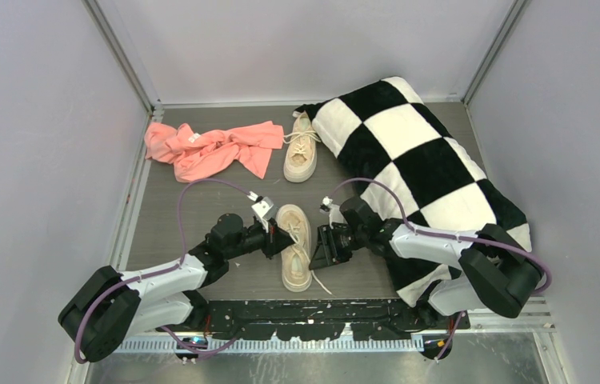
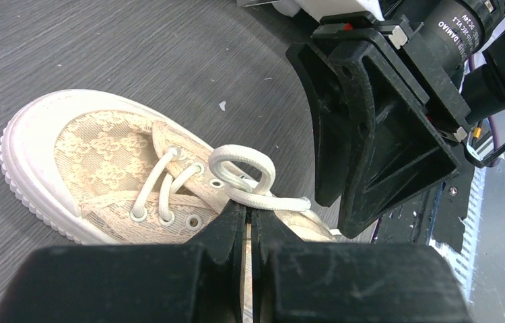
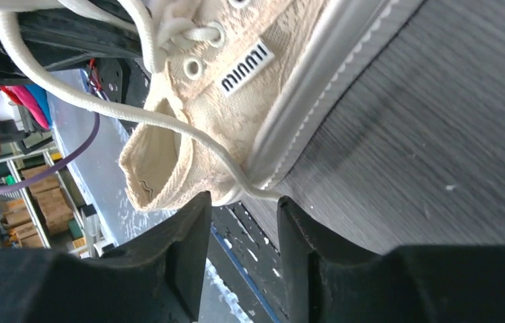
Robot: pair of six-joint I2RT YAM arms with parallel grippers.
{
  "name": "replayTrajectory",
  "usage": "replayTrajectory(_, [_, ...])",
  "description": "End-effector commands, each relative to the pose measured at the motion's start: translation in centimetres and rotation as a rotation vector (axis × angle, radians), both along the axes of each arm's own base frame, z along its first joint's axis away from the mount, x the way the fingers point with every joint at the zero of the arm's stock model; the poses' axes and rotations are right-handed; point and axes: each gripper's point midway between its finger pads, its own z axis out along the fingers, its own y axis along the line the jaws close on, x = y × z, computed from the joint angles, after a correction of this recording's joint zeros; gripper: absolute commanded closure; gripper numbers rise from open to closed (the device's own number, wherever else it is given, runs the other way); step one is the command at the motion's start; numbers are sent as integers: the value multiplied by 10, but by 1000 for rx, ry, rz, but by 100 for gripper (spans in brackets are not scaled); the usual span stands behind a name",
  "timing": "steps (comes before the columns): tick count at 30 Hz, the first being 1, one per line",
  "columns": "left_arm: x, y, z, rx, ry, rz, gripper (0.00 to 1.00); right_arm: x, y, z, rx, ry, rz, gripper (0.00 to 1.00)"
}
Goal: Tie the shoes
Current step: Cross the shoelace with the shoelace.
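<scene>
Holding the small loop (image 2: 240, 168) is the work of my left end effector (image 2: 249, 214). Its two fingers are pressed together, and the pale strip in the slit between them looks to me like lace pinched just under that loop, which stands above the eyelets. My right end effector (image 3: 243, 202) has its fingers apart with nothing between them. It hangs low at the side of the heel, very near to the left one.

The near shoe (image 1: 295, 256) lies in the middle of the worktop (image 1: 201, 216) between my two arms, with its heel toward my bases. The far shoe (image 1: 301, 148) is at the back, between the pink cloth (image 1: 213, 148) and the checkered pillow (image 1: 417, 160), just beside the pillow.

I judge that the knot on the near shoe is only begun: one loop is formed and nothing is wound around it. The free strand (image 3: 102, 108) runs down across the side of the shoe and on past the sole edge, just in front of the gap of my right fingers.

To do this step well, I think the right fingers should close on the strand alone, not on the cloth of the heel collar beside it. The left grip should be low at the foot of the loop, so that the loop does not fall flat. The pull must be gentle, because the shoe is light and may slide or tip. As my two end effectors are so close, the right one needs a path around the loop that does not knock the left.
</scene>
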Motion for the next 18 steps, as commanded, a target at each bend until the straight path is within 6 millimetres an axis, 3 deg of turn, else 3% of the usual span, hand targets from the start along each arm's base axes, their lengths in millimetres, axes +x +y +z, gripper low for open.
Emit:
replayTrajectory(1, [1, -6, 21, -57, -51, -22, 100, 11, 3, 29, 31, -82, 17, 52])
replayTrajectory(7, [-1, -6, 21, -56, -53, -34, 100, 42, 20, 83, 264, -122, -30, 52])
replayTrajectory(11, [-2, -6, 23, -64, -63, -44, 100, 63, 34, 87, 344, -54, -81, 57])
replayTrajectory(18, [-5, -8, 23, -64, -71, -59, 100, 72, 48, 78, 379, -1, -78, 58])
